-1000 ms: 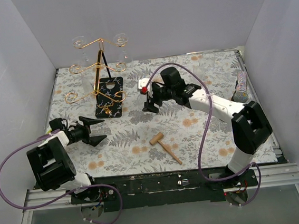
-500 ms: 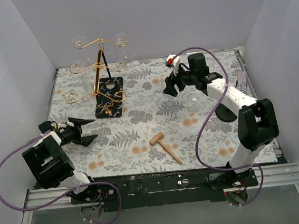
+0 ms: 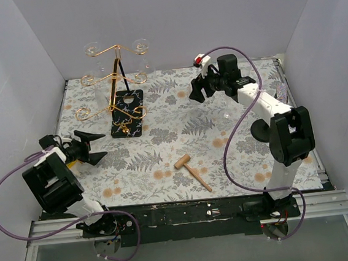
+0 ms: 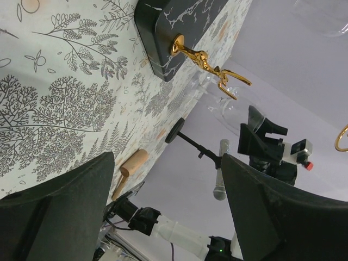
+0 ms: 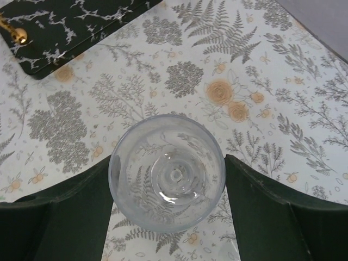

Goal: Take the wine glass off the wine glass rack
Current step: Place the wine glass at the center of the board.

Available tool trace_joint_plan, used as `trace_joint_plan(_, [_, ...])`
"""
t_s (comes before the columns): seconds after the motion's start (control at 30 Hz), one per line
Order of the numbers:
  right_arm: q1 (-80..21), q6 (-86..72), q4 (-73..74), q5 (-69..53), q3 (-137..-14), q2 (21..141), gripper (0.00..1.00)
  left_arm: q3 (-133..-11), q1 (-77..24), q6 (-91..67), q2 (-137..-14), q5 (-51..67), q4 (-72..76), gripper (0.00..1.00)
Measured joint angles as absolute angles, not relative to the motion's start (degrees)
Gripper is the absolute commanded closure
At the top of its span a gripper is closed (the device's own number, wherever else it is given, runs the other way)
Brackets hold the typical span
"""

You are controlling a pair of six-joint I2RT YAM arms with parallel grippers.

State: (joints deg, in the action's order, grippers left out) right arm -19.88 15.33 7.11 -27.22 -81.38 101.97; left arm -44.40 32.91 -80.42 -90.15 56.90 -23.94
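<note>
Setting down is judged the step in hand.

- **Item:** wine glass, off the wine glass rack, upright over the floral tabletop, right of the rack. Whether its foot touches cannot be told.
- **Right hand**: fingers set wide, clamped on the bowl at both sides.
- **Left hand**: apart, empty, near the left edge.
- **Handling:** thin glass, so keep pressure light. Lower straight until the foot seats flat, part the fingers only then, and withdraw straight up past the rim.
- **Hazard:** wooden mallet lies nearer the arms' bases. Keep well apart from it.

clear wine glass off gold rack
</note>
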Motion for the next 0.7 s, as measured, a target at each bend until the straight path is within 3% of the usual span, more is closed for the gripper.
trace_joint_plan(0.57, [-13.4,11.7,8.8,-25.2,-97.4,114.8,0.57,-44.3,37.3,-77.3,-85.7,54.8,-26.8,0.19])
trace_joint_plan(0.7, [-12.8,11.2,9.6,-24.8,-98.7,115.5,0.48,-44.3,38.1,-76.9,-85.2,54.5,-27.0,0.19])
